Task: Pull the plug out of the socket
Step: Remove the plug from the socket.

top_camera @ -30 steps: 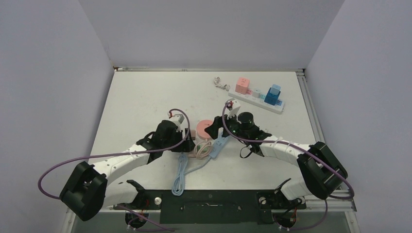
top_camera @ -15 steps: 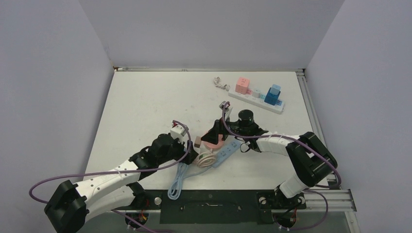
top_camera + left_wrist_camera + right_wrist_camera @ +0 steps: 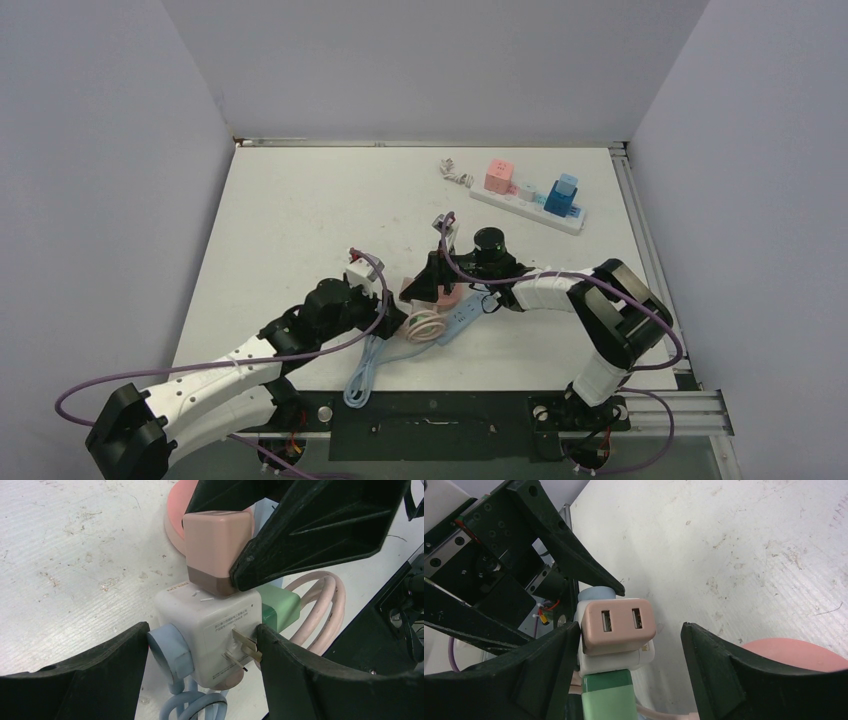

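Note:
A white cube socket [image 3: 205, 620] sits between the fingers of my left gripper [image 3: 200, 635], which is shut on it: one finger presses the blue plug [image 3: 170, 647] on its side, the other the face with bare prongs. A pink plug [image 3: 215, 545] with two power slots stands on top of the socket, and a green plug [image 3: 280, 610] sticks out of another face. My right gripper [image 3: 630, 630] straddles the pink plug [image 3: 618, 625], open; its left finger [image 3: 549, 665] touches the plug, while the right finger stands well apart. Both grippers meet at the table's near middle [image 3: 410, 295].
A pink disc [image 3: 447, 291], a coiled pink cable [image 3: 427, 326] and a light blue cable [image 3: 363, 372] lie around the socket. A white power strip [image 3: 530, 206] with pink and blue adapters lies at the back right. Walls close in left, right and behind.
My left arm has raised the socket slightly. My right gripper has come leftward to it, and its jaws have narrowed around the pink plug.

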Available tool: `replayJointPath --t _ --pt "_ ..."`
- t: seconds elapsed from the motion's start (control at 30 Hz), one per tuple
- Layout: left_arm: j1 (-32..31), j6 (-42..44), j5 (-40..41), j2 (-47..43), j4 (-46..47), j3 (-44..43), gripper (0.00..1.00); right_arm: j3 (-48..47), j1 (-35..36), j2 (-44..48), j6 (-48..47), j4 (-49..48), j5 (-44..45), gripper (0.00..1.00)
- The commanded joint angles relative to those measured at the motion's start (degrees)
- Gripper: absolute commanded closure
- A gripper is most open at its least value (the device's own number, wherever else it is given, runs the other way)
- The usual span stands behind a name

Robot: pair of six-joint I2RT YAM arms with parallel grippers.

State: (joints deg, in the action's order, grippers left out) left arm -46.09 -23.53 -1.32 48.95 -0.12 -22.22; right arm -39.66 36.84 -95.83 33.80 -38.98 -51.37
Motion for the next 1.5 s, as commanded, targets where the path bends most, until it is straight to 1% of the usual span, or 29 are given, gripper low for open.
replayJointPath --t 0.0,0.07,0.13,0.17,0.2,0.23,0.27,0.3,0.37,0.4,0.43,0.53,0.67,0.73,0.8,0.87,0.9,0.97,1.03,1.13,1.23,1.37,1.47 --pt "-0.28 -0.20 -0.86 -2.19 8.38 -1.47 0.71 -2.19 0.08 0.09 1.00 -6.01 -2.27 0.32" --pt "-0.32 -0.16 -1.04 -2.15 8.47 -1.63 0.71 -2.09 0.16 0.17 1.27 -6.46 -2.68 0.39" --pt "-0.27 -0.14 -1.05 -2.10 8.47 -1.81 0.71 -1.89 0.25 0.44 1.62 -6.99 -2.94 0.50" --pt "-0.26 -0.19 -1.01 -2.03 8.51 -1.81 0.70 -1.71 0.25 0.65 1.76 -7.37 -2.92 0.57" --pt "-0.19 -0.20 -0.73 -2.02 8.66 -1.94 0.69 -1.59 0.25 0.84 1.72 -7.42 -2.82 0.67" --pt "-0.23 -0.32 -0.29 -2.02 8.85 -2.02 0.66 -1.44 0.25 1.14 1.55 -7.47 -2.64 0.74" --pt "-0.14 -0.49 0.30 -1.97 9.04 -2.08 0.60 -1.21 0.25 1.39 1.47 -7.43 -2.23 0.78" --pt "0.14 -0.80 0.79 -1.89 9.33 -2.18 0.51 -0.95 0.25 1.75 0.96 -7.28 -1.63 0.86" --pt "1.01 -1.55 0.79 -1.36 10.04 -2.77 0.29 -0.31 0.17 2.66 -0.06 -6.62 0.67 0.93" --pt "1.69 -1.97 0.03 -0.89 10.39 -3.12 0.20 0.12 0.16 3.27 -0.58 -6.35 2.15 0.95" --pt "2.59 -2.49 -1.48 -0.38 10.83 -3.55 0.13 0.71 0.16 4.06 -1.27 -5.98 4.17 0.95" --pt "5.49 -4.57 -7.39 1.45 12.41 -4.74 0.08 2.74 0.21 6.77 -4.35 -4.18 11.46 0.95" --pt "9.46 -6.95 -14.36 3.33 11.03 -8.22 0.05 6.16 0.49 11.18 -8.26 -3.08 22.10 0.95" --pt "11.47 -7.95 -14.96 4.38 6.96 -10.86 0.04 8.53 1.16 14.37 -10.20 -3.56 27.68 0.95" --pt "14.18 -8.77 -15.02 6.51 1.58 -14.40 0.04 10.62 3.24 17.66 -13.82 -2.39 36.04 0.95" --pt "17.42 -9.49 -16.30 9.89 -4.60 -18.08 0.04 11.67 6.40 20.74 -17.64 -0.60 43.81 0.95" --pt "19.05 -9.81 -18.00 11.94 -6.26 -19.84 0.04 12.11 7.53 21.58 -19.04 -0.21 46.80 0.95" --pt "22.27 -10.06 -22.95 16.59 -8.06 -22.81 0.05 13.34 9.72 23.09 -21.23 -0.48 52.93 0.95" --pt "23.03 -10.32 -25.62 21.34 -8.85 -25.25 0.06 14.36 11.98 24.12 -22.93 -1.04 57.93 0.95" --pt "22.98 -11.45 -29.56 27.26 -7.08 -27.25 0.07 15.23 14.92 24.81 -24.92 -1.17 63.09 0.95" --pt "22.82 -13.40 -32.34 31.19 -2.67 -26.57 0.07 16.17 17.05 24.99 -25.55 -1.72 66.48 0.95" --pt "22.62 -12.97 -35.04 34.96 2.07 -24.64 0.07 17.06 18.75 24.85 -25.17 -2.32 68.00 0.95" --pt "22.38 -13.03 -38.37 36.77 3.57 -23.90 0.07 17.09 19.00 23.89 -24.31 -2.51 67.70 0.95"
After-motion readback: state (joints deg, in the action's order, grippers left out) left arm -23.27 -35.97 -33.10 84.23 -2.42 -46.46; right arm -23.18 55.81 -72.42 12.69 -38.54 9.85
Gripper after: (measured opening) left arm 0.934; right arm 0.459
